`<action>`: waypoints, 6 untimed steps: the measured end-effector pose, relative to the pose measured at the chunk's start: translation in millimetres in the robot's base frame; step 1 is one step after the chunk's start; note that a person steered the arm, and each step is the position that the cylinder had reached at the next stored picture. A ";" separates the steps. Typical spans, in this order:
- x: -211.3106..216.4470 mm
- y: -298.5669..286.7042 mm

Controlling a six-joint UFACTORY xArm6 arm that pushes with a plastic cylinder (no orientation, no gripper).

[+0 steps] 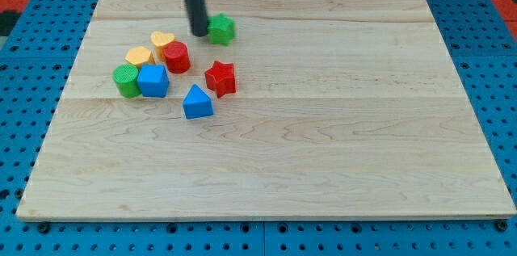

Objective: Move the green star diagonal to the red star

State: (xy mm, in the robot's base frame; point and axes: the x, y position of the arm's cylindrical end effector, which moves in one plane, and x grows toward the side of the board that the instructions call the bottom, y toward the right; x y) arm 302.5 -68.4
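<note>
My tip [199, 33] rests on the wooden table [323, 151], touching the green star's [221, 28] left side. The red star [220, 77] sits below it. I carry no pincer, only a rod.

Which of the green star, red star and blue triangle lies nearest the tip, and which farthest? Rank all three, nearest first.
From my tip:
1. Green star, right beside it on the view's right.
2. Red star, lower, toward the view's bottom.
3. Blue triangle, lowest of the three.
</note>
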 end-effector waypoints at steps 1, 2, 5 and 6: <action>-17.7 55.0; -14.5 74.1; -24.7 169.0; 16.9 137.4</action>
